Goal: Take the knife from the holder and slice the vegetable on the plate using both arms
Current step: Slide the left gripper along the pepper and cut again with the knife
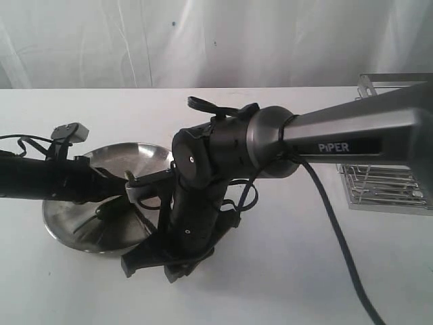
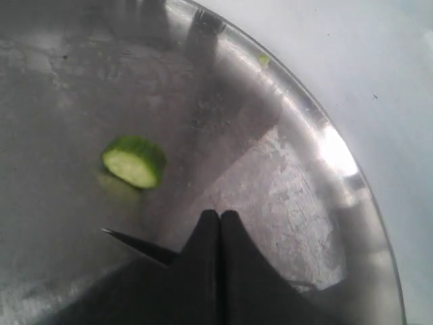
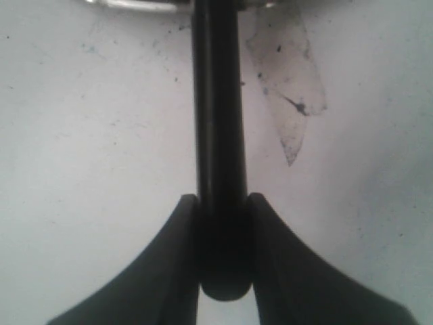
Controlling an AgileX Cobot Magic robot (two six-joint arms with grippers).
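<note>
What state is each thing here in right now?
Knife: out of the holder, held by its handle.
Right gripper: shut on the knife.
Left gripper: shut, empty, above the plate.
Vegetable slice: cut off, lying loose on the plate.
Plate: flat on the table.
Holder: upright, partly hidden by an arm.

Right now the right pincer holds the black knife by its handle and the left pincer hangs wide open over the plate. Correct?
Not quite. The left pincer is shut, with no gap showing, as the left wrist view shows. It does hang over the plate, and the right pincer does hold the knife by its handle.
</note>
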